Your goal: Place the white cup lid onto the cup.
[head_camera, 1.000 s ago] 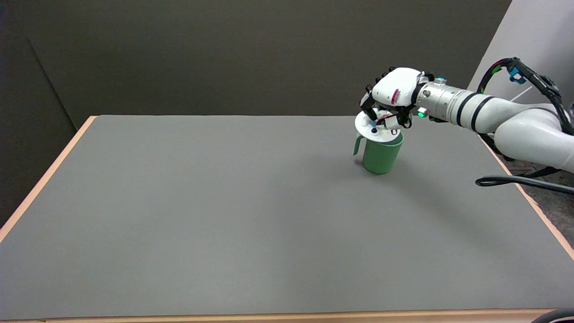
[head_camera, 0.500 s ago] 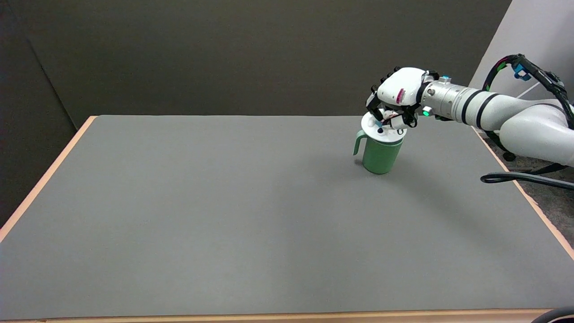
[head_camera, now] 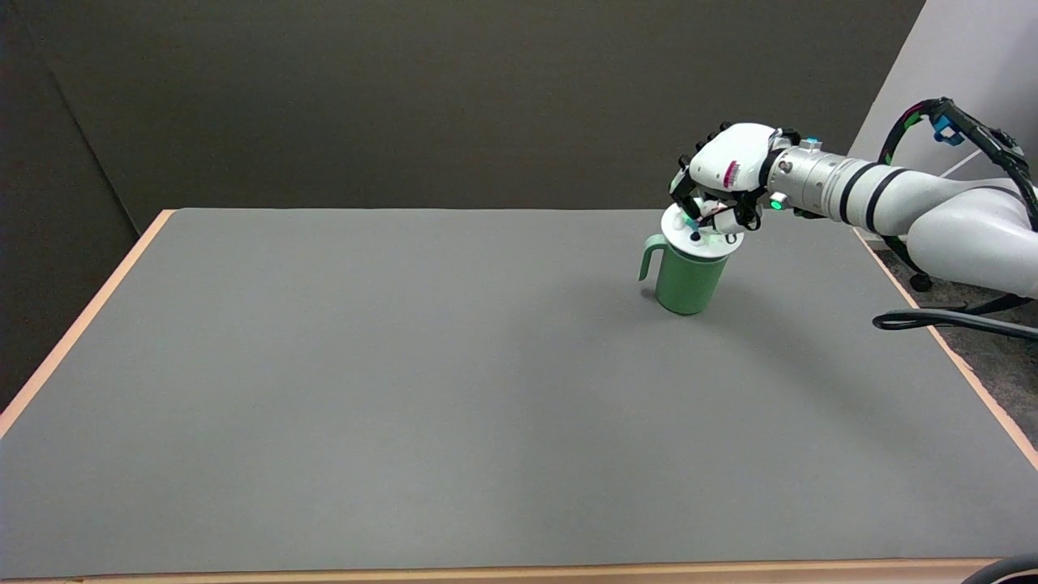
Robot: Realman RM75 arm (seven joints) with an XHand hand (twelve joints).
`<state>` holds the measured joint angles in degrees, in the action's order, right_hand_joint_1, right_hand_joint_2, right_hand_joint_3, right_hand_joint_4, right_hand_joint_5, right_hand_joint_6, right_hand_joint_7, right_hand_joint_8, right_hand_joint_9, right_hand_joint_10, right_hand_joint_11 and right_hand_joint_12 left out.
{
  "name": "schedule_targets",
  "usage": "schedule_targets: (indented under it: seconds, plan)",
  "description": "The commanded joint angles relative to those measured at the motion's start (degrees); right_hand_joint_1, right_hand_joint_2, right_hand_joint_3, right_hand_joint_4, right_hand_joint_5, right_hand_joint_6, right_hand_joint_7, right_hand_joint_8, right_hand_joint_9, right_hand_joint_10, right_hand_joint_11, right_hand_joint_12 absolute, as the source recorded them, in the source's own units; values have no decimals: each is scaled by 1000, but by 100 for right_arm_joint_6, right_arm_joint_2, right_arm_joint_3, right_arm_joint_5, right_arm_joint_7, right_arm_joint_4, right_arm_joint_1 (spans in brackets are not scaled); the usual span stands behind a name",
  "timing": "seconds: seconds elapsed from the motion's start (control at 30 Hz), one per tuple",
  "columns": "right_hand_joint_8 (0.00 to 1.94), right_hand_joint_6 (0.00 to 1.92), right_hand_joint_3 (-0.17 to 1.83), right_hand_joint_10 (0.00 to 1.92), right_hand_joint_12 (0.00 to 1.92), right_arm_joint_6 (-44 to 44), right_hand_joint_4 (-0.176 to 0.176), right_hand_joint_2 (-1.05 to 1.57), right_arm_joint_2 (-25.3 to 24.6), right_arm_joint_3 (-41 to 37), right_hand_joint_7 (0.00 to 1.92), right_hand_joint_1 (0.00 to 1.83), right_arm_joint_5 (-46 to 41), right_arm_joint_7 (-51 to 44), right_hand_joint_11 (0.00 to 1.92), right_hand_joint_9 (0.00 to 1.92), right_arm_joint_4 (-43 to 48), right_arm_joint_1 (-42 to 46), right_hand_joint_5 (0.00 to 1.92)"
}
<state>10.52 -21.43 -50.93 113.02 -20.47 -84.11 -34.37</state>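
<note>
— Where do we stand with the lid?

— We see it lying on top of the green cup, which stands upright on the grey table, toward the far right. The white disc covers the mouth, though it looks shifted a little toward the far side, so we judge it laid on but perhaps not seated all the way round.

— And our right hand?

— It sits directly over the lid, fingers curled down around the knob in the middle. From this angle we take them to be pinching it, but the contact is small and partly hidden, so we say that with some caution.

— So what is left for us?

— Most of the work looks done: the lid is at the cup, not on the table. What we think remains is to settle it flat and centred on the rim, let the fingers part, and lift the hand clear without dragging the lid or tipping the cup, which looks light.

— Anything else on the table?

— Nothing else that we can make out.
</note>
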Motion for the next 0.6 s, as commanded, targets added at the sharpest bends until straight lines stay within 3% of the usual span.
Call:
schedule_targets:
  seconds: [0.03, 0.6]
  plan:
    - [497, 1238, 247, 458, 1052, -47, 176, 1072, -8, 62, 1092, 951, 8, 9, 881, 1099, 55, -14, 827]
    - [495, 1237, 246, 459, 1064, -209, 176, 1072, -8, 94, 1093, 951, 8, 9, 877, 1099, 105, 57, 828]
